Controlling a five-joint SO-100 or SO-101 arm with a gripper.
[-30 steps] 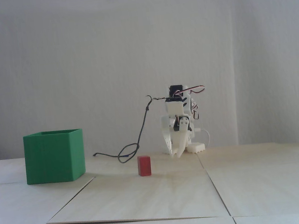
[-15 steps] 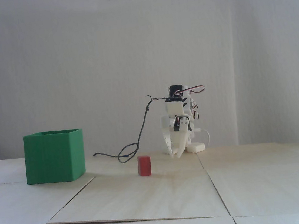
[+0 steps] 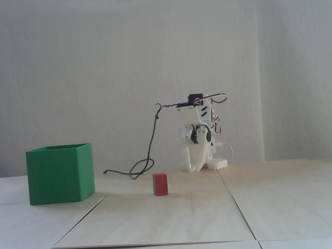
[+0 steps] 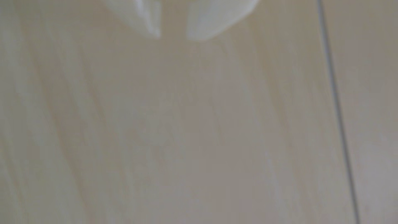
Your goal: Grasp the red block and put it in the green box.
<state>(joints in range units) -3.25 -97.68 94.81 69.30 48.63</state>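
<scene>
- Small matte red rectangular block [image 3: 160, 184] stands upright mid-tabletop, free for grasping.
- White two-finger gripper [image 3: 196, 168] (narrowly parted, empty) hangs near the back edge.
- Large lidless green box [image 3: 60, 173] waits leftward.

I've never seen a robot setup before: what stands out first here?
In the fixed view, the big green box sits on the left of the pale wooden table. The small red block stands upright mid-table. Behind it, the white arm points its tool downward, holding nothing.
</scene>
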